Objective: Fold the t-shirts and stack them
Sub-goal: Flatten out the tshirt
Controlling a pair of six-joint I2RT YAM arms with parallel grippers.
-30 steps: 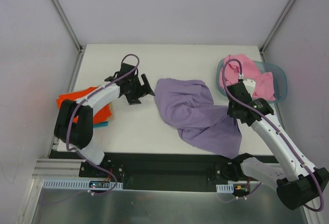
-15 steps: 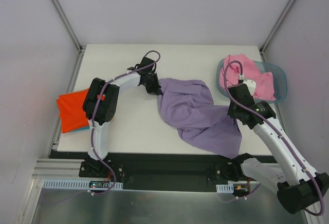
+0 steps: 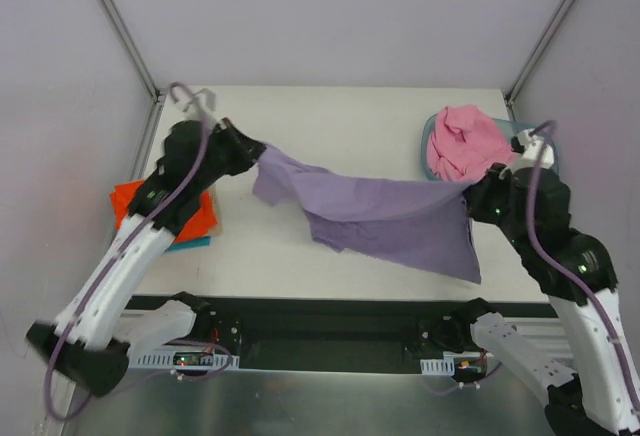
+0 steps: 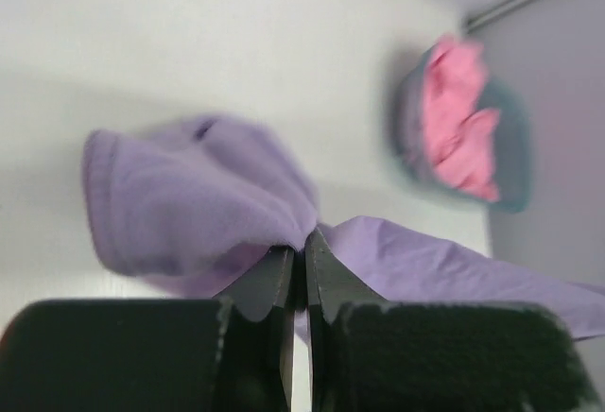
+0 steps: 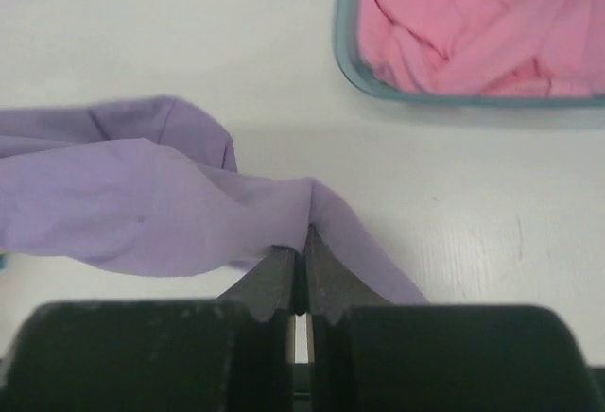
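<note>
Left gripper (image 4: 304, 242) was shut, jaws pinched tight on an edge of the lavender shirt (image 3: 380, 211) at its left end. Right gripper (image 5: 304, 242) was likewise shut, pinching a fold of same shirt at its right end, near the basket (image 5: 345, 43).

Shirt was strung btwn the two grippers, top edge pulled taut, lower part draped in loose folds toward near side. Contact w/ table (image 3: 350, 116) could not be told. Long axis ran left-right across table, left end a bit farther back than right.

Basket sat at far right of table. Contents: pink shirt (image 3: 462, 141), crumpled, heaped above rim.

At table's left edge, orange-red shirt (image 3: 125, 201) lay on teal shirt (image 3: 190, 243), partly under left arm.
</note>
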